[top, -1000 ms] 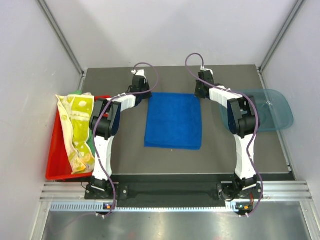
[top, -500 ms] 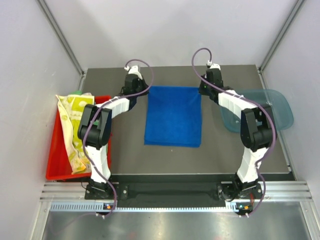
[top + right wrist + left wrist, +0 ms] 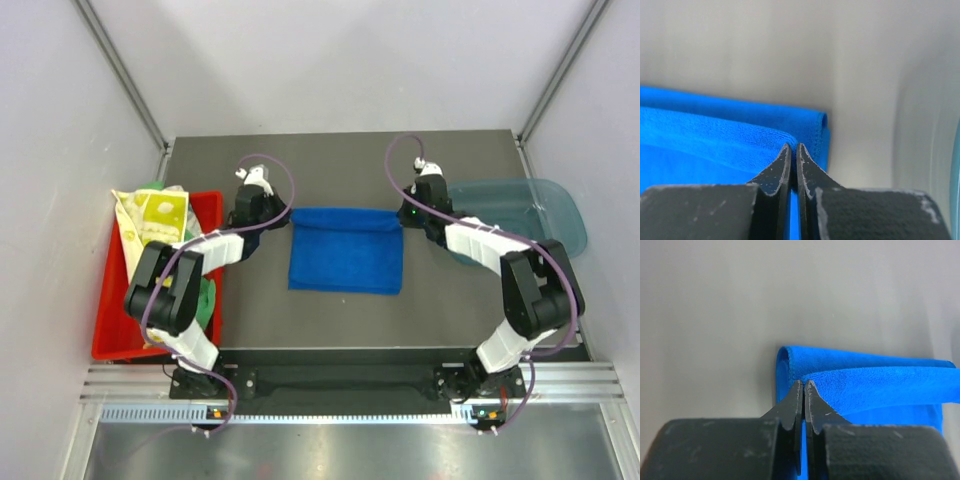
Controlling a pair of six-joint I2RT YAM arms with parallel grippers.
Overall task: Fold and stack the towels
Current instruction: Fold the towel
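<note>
A royal blue towel [image 3: 345, 262] lies in the middle of the dark table, its far edge lifted and curled back over itself toward the near side. My left gripper [image 3: 287, 220] is shut on the towel's far left corner [image 3: 840, 382], the jaws [image 3: 804, 383] pinched together on the cloth. On the far right corner [image 3: 755, 137] my right gripper [image 3: 403, 215] is shut in the same way [image 3: 794, 146]. A pale yellow towel with green print [image 3: 150, 215] and a green towel [image 3: 205, 295] lie in the red tray at the left.
The red tray [image 3: 110, 335] stands along the table's left edge, beside the left arm. A translucent blue bin [image 3: 545, 215] sits at the right edge, just behind the right arm's elbow. White walls close in the far and side edges.
Both grippers have drawn the blue towel's far edge toward the near side, so the cloth is folding over itself and looks shorter. Both arms have raised their grippers and pulled them toward the near side.
</note>
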